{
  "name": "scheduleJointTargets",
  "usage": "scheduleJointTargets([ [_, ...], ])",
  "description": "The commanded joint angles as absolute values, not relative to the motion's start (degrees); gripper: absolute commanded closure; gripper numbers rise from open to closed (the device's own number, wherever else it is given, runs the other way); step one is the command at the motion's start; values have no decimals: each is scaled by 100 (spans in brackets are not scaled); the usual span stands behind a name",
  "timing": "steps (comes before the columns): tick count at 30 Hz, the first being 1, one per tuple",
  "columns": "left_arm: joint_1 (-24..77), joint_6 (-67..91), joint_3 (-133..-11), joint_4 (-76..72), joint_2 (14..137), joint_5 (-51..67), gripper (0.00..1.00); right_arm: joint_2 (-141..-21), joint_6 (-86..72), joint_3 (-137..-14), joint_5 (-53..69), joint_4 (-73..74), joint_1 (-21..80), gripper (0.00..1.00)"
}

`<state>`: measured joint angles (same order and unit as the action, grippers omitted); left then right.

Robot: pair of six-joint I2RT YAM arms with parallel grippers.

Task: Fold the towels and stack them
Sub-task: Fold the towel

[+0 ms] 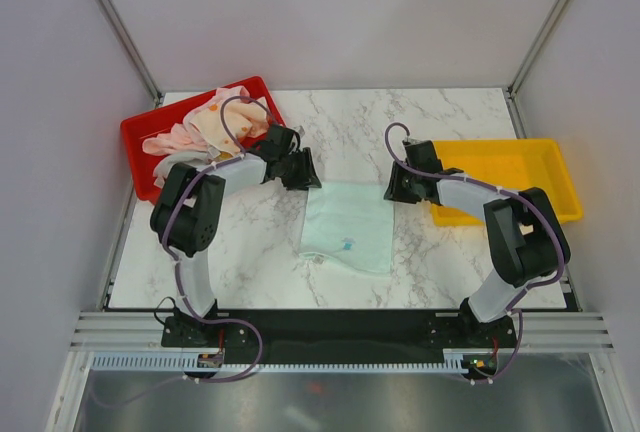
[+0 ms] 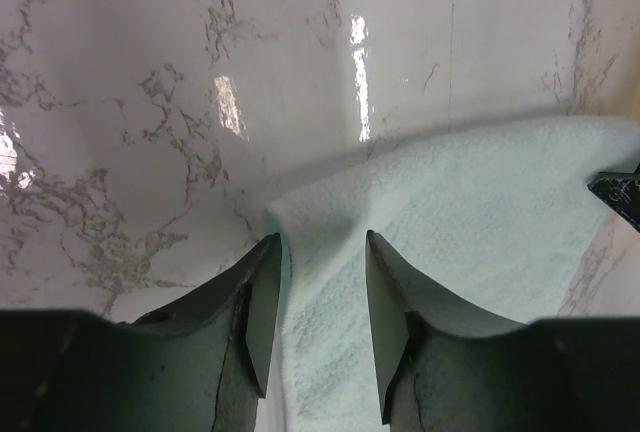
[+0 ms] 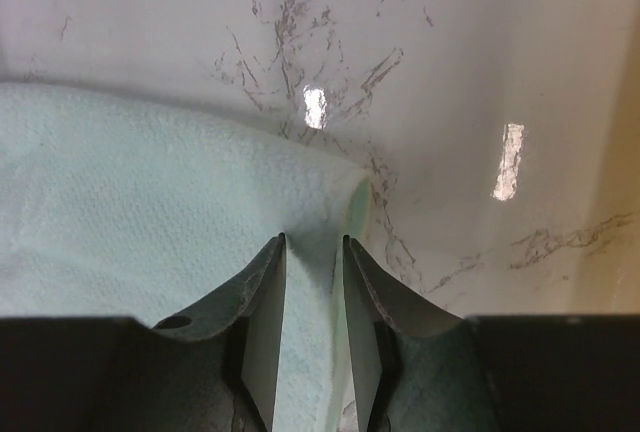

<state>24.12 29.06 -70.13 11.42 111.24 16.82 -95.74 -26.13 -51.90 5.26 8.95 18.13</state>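
Straddling towel (image 1: pixel 350 224) far corners: your L gripper (image 2: pixel 322 244) fingers wide | R gripper (image 3: pixel 313 244) narrow, pinch can't tell | marble table (image 1: pixel 345 117) beyond far edge | red tray (image 1: pixel 135 140) L, yellow tray (image 1: pixel 505 160) R

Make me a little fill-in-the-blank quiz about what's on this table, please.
The towel spread on the table is pale ____. The heap of towels sits in a tray coloured ____. The yellow tray stands at the table's ____ edge. The left gripper and right gripper each straddle a far ____ of that towel.
Missing words: mint; red; right; corner.
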Motion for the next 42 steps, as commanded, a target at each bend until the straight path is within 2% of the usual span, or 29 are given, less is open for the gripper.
scheduleJointTargets([
  [1, 2408, 2698, -7251, 923, 11241, 1872, 54, -9650, -2646, -5185, 694, 607, 1775, 63],
  [5, 2408, 2760, -7172, 914, 11232, 1872, 58, -9624, -2716, -5194, 738, 554, 1775, 64],
  [11, 2408, 2795, -7058, 914, 11136, 1907, 54, -9615, -2725, -5186, 756, 527, 1767, 64],
  [17, 2417, 2848, -6952, 905, 11013, 1942, 54, -9606, -2751, -5133, 756, 501, 1775, 64],
  [20, 2417, 2856, -6952, 888, 11030, 1969, 59, -9598, -2769, -5115, 773, 466, 1775, 66],
  [22, 2417, 2848, -6996, 888, 11021, 1986, 71, -9589, -2734, -5133, 791, 466, 1775, 72],
  [23, 2417, 2848, -7005, 896, 11013, 1995, 77, -9563, -2716, -5150, 791, 466, 1775, 81],
  [24, 2417, 2839, -7022, 896, 10978, 1995, 87, -9545, -2698, -5159, 835, 466, 1775, 87],
  [25, 2417, 2830, -7075, 931, 10960, 1995, 91, -9493, -2646, -5177, 826, 475, 1767, 95],
  [27, 2417, 2760, -7084, 932, 10812, 2013, 98, -9256, -2584, -5159, 791, 483, 1775, 100],
  [33, 2426, 2646, -6532, 598, 10003, 1960, 98, -8281, -2435, -4818, 747, 501, 1775, 100],
  [42, 2645, 2689, -5424, 26, 7780, 2144, 98, -6093, -2416, -4281, 782, 773, 1775, 100],
])
